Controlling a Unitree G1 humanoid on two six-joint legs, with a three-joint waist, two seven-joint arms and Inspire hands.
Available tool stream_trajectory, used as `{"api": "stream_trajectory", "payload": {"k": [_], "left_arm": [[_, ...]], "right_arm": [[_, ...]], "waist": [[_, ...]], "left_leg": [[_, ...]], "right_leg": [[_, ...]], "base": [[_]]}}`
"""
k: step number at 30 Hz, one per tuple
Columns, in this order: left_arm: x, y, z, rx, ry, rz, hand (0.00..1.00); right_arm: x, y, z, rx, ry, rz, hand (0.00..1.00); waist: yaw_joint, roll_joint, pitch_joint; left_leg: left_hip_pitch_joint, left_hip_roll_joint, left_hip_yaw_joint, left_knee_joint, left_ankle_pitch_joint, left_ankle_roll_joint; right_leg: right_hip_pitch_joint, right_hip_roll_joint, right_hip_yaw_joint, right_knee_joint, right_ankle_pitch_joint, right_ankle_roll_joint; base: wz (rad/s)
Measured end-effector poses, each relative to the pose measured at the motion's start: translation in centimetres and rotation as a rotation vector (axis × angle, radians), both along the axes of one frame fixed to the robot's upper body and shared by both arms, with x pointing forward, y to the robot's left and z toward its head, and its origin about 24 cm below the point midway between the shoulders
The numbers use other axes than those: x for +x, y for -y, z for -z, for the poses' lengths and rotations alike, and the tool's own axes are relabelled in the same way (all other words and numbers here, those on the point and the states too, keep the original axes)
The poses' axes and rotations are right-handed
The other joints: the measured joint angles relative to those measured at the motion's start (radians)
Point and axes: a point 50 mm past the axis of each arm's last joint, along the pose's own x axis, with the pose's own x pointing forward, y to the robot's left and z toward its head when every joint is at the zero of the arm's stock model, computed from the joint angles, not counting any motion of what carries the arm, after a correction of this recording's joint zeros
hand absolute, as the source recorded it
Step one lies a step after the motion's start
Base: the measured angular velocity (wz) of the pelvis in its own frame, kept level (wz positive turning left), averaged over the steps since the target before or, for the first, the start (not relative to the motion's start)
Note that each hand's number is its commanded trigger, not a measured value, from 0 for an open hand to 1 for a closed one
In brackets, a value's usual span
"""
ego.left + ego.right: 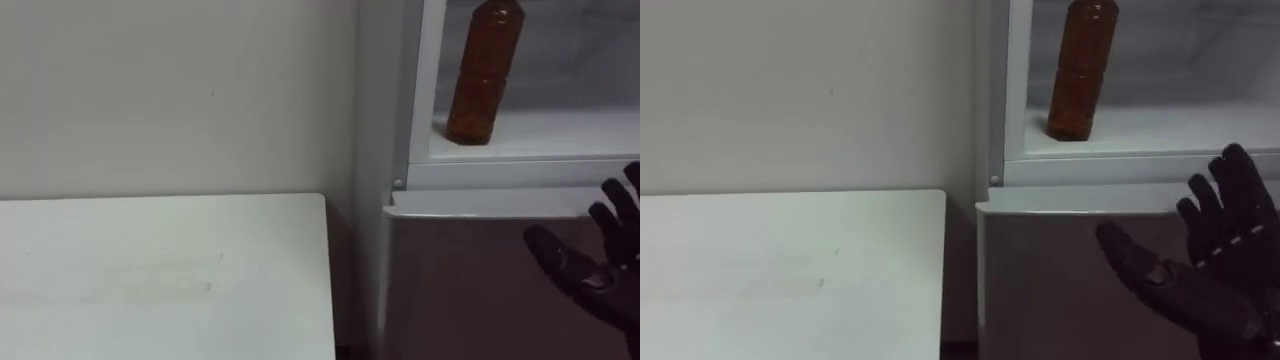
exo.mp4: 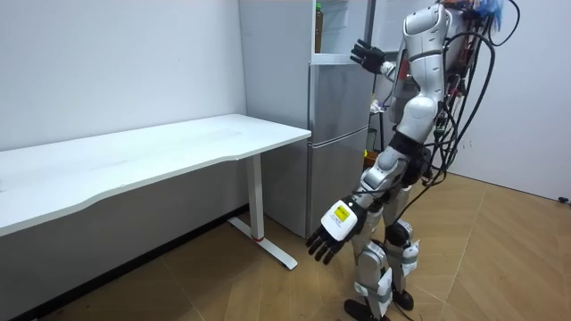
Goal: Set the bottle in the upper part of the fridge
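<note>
A brown bottle (image 1: 485,72) stands upright on the white shelf (image 1: 560,135) of the open upper fridge compartment, near its left wall; the bottle (image 1: 1080,75) is free of any hand. My right hand (image 1: 1210,265) is raised in front of the fridge, below and to the right of the bottle, fingers spread and open, holding nothing. In the room view the right hand (image 2: 368,55) is held up level with the lower fridge door's top edge. My left hand (image 2: 332,234) hangs open by my thigh.
The closed grey lower fridge door (image 1: 470,285) lies under the shelf. A white table (image 1: 160,270) stands to the left of the fridge against the wall (image 1: 170,90). I stand on a wooden floor (image 2: 482,267) facing the fridge (image 2: 339,134).
</note>
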Motion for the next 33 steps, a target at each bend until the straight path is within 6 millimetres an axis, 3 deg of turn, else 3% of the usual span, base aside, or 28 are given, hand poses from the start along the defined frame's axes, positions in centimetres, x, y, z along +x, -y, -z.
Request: {"api": "stream_trajectory", "payload": {"k": [4,9,18,20,25,33], "left_arm": [[1.3,0.1,-0.1,0.002,0.035,0.01,0.0],[2.9,0.6,-0.2,0.009,0.083,0.05,0.0],[3.8,0.7,-0.3,0.006,0.135,0.028,0.0],[3.4,0.7,-0.2,0.001,0.121,0.02,0.0],[2.9,0.7,-0.1,-0.002,0.109,0.01,0.0],[2.6,0.9,0.4,-0.025,0.07,0.002,0.0]], "right_arm": [[-0.7,0.6,2.7,0.011,-0.122,0.109,0.0],[-2.1,1.1,7.6,0.009,-0.353,0.226,0.0],[-4.5,1.8,13.3,0.02,-0.62,0.372,0.0],[-5.8,1.7,15.9,-0.014,-0.755,0.377,0.0],[-8.8,1.8,19.7,-0.073,-0.977,0.384,0.0],[-14.8,0.6,25.3,-0.067,-1.378,0.177,0.0]], "waist": [[-0.009,-0.001,-0.0002],[-0.024,-0.002,0.0011],[-0.025,-0.002,0.002],[-0.028,-0.004,0.0031],[-0.025,0.001,0.0047],[-0.024,-0.005,0.0066]], "left_leg": [[0.002,0.0,0.001,-0.005,0.0,0.0],[0.003,-0.001,0.004,-0.015,0.0,0.0],[0.004,-0.004,0.016,-0.034,0.0,0.0],[0.014,-0.004,0.014,-0.037,-0.001,0.0],[0.025,-0.004,0.014,-0.048,-0.002,-0.001],[0.024,-0.007,0.006,-0.046,-0.003,-0.002]], "right_leg": [[0.002,-0.002,-0.002,-0.004,0.0,0.0],[-0.001,-0.001,0.002,-0.004,-0.001,0.001],[-0.011,0.002,0.011,-0.008,-0.002,0.003],[0.004,0.002,0.007,-0.022,-0.002,0.003],[0.009,0.004,0.008,-0.022,-0.002,0.003],[0.02,-0.003,-0.002,-0.024,-0.009,0.006]], "base": [[-0.01],[-0.02],[-0.04],[0.04],[-0.01],[0.03]]}}
